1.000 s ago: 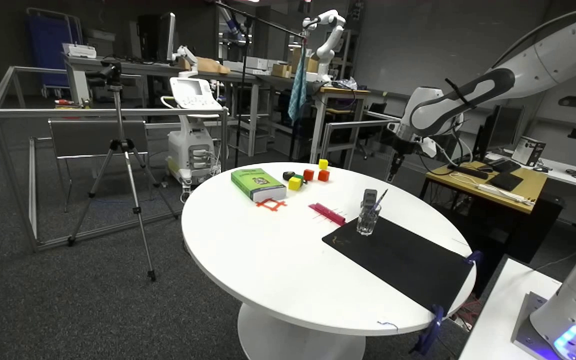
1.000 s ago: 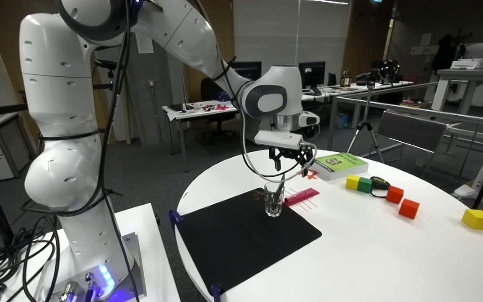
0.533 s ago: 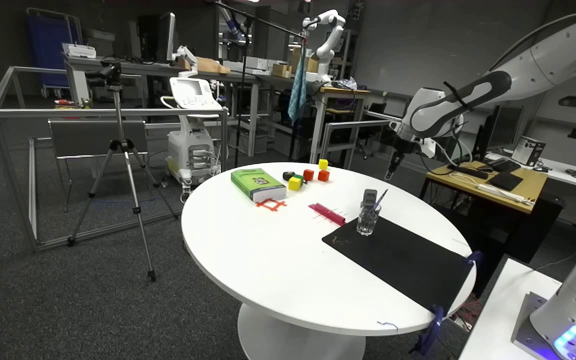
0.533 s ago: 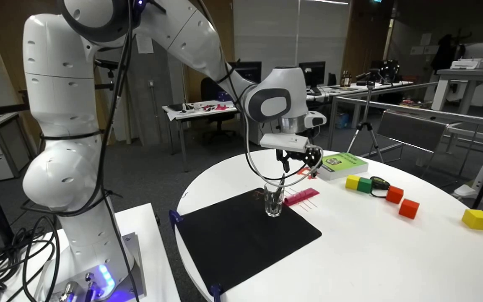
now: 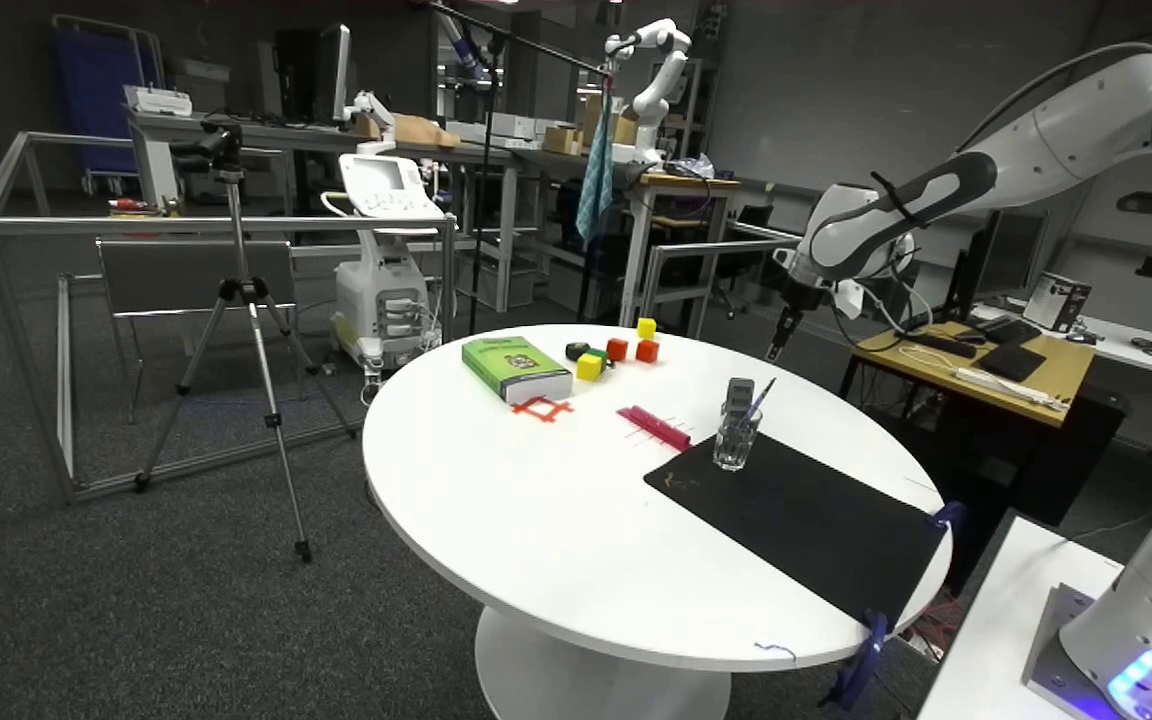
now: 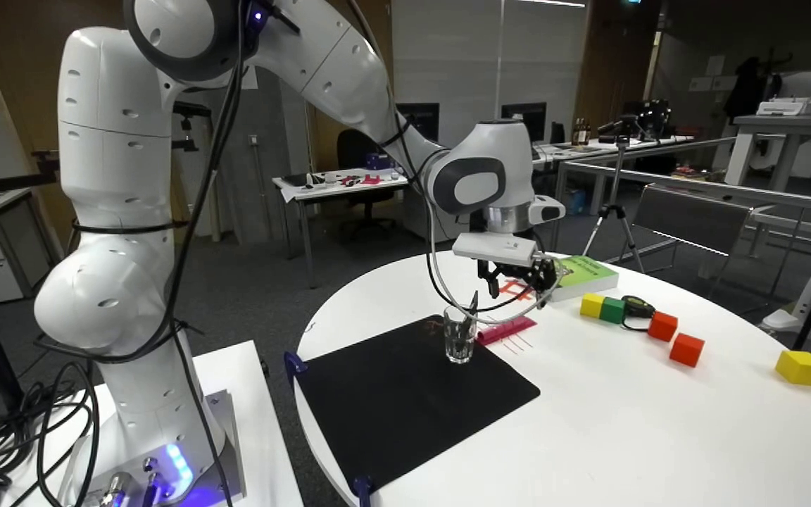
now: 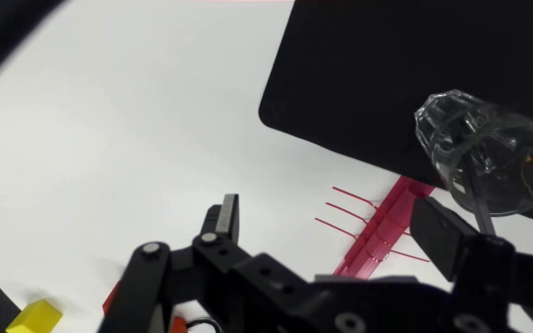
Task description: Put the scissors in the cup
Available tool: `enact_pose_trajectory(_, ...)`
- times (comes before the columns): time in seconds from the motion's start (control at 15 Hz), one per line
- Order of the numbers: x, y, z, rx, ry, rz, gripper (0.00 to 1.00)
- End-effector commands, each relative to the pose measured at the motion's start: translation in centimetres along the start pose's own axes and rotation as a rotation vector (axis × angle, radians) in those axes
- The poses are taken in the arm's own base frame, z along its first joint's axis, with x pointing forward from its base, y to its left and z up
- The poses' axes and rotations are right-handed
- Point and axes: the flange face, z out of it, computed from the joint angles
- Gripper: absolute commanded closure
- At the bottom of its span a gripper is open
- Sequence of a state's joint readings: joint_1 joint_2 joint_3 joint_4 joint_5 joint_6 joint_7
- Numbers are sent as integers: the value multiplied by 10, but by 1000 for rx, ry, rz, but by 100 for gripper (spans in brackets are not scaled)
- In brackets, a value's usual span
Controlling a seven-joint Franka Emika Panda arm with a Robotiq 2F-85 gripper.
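Observation:
The cup, a clear glass (image 5: 733, 450), stands upright on the black mat (image 5: 816, 515) near its corner; it also shows in an exterior view (image 6: 459, 345) and in the wrist view (image 7: 456, 125). A grey flat item (image 5: 739, 393) and a thin blue-dark stick (image 5: 760, 399) stick out of its top. I see nothing that I can recognise as scissors. My gripper is open and empty, with its fingers wide apart in the wrist view (image 7: 324, 210). It hangs above the table beyond the cup, as both exterior views (image 5: 774, 354) (image 6: 518, 297) show.
A pink tube-like piece with thin red wires (image 7: 382, 226) lies on the white table below the gripper. A green book (image 5: 516, 368), a yellow block (image 5: 589, 368), red blocks (image 6: 662, 326) and a tape measure (image 6: 636, 308) lie farther off. Blue clamps (image 5: 868, 650) hold the mat.
The arm has moved toward the book side in an exterior view, shifting right and slightly down there. The gripper stays open. The cup and the table items have not moved.

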State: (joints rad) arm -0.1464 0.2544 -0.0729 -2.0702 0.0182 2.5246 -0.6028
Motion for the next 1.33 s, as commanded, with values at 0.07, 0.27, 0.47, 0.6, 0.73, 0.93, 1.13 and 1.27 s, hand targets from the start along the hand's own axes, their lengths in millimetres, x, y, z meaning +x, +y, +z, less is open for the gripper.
enact_pose_trajectory(0.07, 13, -2, 17, 37, -21, -30, 0)
enact_pose_trajectory(0.27, 15, -11, 26, 56, -42, -45, 0)
enact_pose_trajectory(0.47, 18, -15, 32, 62, -55, -53, 0)
enact_pose_trajectory(0.6, 18, -18, 34, 69, -67, -56, 0)
enact_pose_trajectory(0.73, 16, -20, 34, 73, -91, -58, 0)
enact_pose_trajectory(0.93, 12, -22, 30, 65, -111, -74, 0)
enact_pose_trajectory(1.13, 8, -22, 29, 32, -144, -111, 0)
enact_pose_trajectory(1.27, 7, -24, 30, 13, -160, -137, 0)
